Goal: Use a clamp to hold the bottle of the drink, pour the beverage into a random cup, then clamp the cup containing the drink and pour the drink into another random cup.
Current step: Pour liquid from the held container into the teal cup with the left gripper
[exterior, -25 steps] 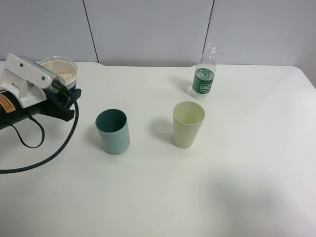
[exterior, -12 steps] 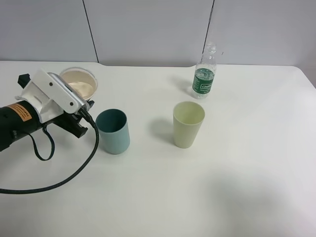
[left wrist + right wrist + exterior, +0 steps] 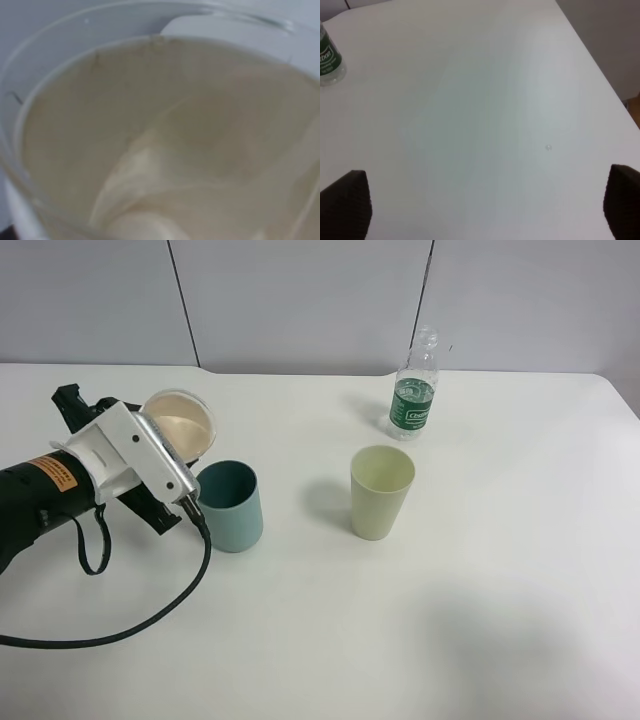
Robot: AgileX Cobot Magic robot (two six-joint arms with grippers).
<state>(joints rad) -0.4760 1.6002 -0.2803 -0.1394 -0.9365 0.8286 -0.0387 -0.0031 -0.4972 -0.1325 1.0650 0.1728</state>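
Left hand [image 3: 172, 462] is mostly hidden under its white camera mount in the high view, but it is closed around the blue-and-white cup [image 3: 180, 425], held off the desk [image 3: 450, 620] and tipped, its mouth leaning toward the teal tumbler [image 3: 230, 510] just beside it. Only the cup's cream inside and rim show there; its blue band is out of sight. The left wrist view is filled by a blurred cup interior [image 3: 150, 150], and the beverage cannot be made out in it. A black cable loops from the arm across the near left desk. The right hand [image 3: 480, 210] shows only as two dark fingertips [image 3: 345, 205] cut off at the corners, standing wide apart over bare desk, with nothing between them. The bottle [image 3: 413, 390] stands upright near the far edge, clipped by the frame in the right wrist view. The pale yellow-green tumbler [image 3: 382, 492] stands between the bottle and the teal tumbler, apart from both. Broad bare desk lies in front of it and to its right, up to the right edge.
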